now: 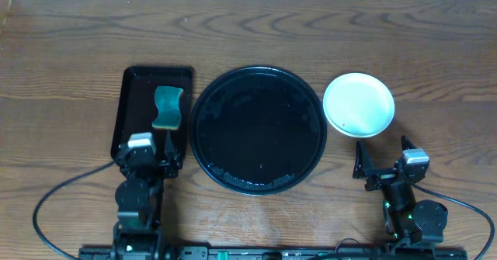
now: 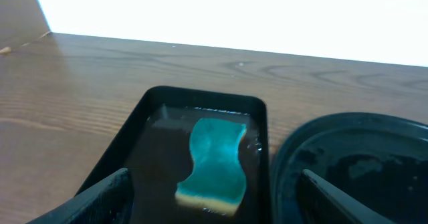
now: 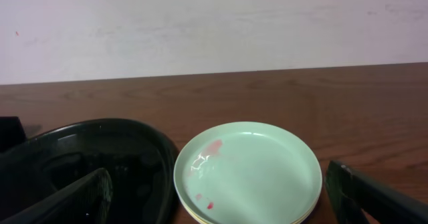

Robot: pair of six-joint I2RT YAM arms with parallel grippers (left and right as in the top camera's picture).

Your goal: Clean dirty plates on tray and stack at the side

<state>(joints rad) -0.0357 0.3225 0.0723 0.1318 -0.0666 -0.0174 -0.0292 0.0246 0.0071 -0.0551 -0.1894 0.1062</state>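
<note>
Wooden table (image 1: pixel 78 43): plates (image 1: pixel 359 105) stacked just ahead of our right gripper (image 1: pixel 382 151), far from our left gripper (image 1: pixel 151 146); both gape empty.

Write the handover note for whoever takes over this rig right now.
Left gripper: open, empty, at the near end of the small rectangular black tray holding a teal sponge.
Right gripper: open, empty, near the stack of small round plastic plates.
Stack: on the table right of the large round glossy black tray, mint plate on top.
Done: round tray cleared, stack made.
Left: top plate shows red smears; wipe it.
</note>
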